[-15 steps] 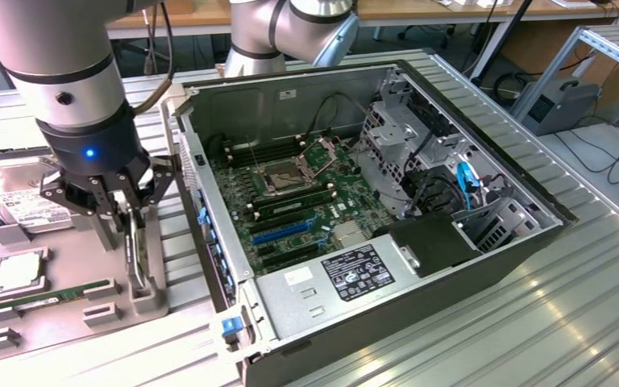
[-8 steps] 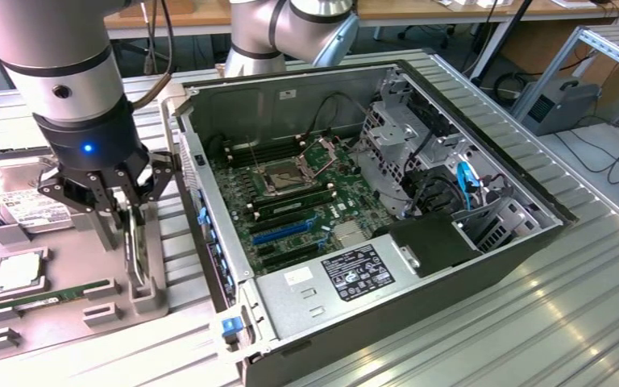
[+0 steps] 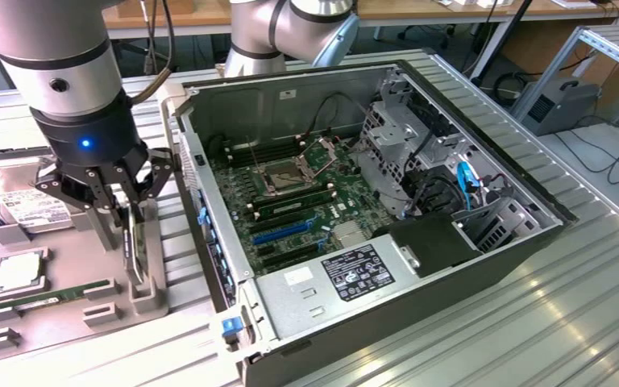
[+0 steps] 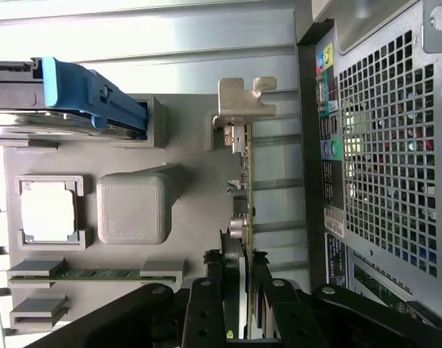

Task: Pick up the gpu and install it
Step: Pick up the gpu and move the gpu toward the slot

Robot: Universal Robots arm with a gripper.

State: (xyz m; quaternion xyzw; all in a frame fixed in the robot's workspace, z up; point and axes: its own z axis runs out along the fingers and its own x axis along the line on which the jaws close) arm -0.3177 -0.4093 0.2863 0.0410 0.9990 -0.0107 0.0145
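Card: flat black gpu card (image 4: 246, 188) with silver bracket, upright in grey plastic tray (image 4: 184, 145), at edge beside open computer case (image 3: 277, 101)
Grip: black gripper (image 3: 125, 234), jaws clamped on gpu card

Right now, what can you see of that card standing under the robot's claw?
The gpu is a thin card standing on its long edge in a grey holder, beside the open computer case. From above it shows a green board edge, dark parts on one face and a silver metal bracket at one end. The claw straddles its upper edge, and the holder supports it below.
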